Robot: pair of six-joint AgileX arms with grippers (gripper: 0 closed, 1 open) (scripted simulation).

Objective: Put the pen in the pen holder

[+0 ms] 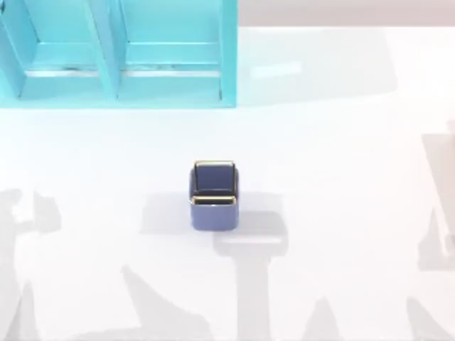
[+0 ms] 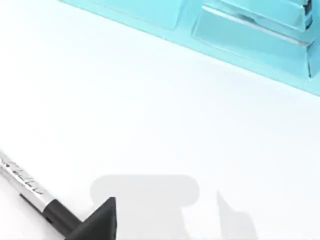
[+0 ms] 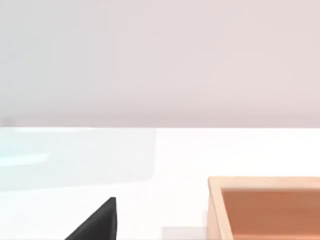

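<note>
The pen holder (image 1: 213, 197) stands upright near the middle of the white table (image 1: 341, 185), in front of the turquoise shelf unit (image 1: 117, 53) at the far left corner. In the left wrist view the pen (image 2: 37, 192) lies on the table just beside a dark finger (image 2: 97, 222) of the left hand; whether that hand is wide or narrow I cannot tell. The right wrist view shows a wooden tray (image 3: 265, 207) on the table.

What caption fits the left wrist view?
A silver-and-black pen lies on the white table, with the turquoise shelf beyond.
</note>
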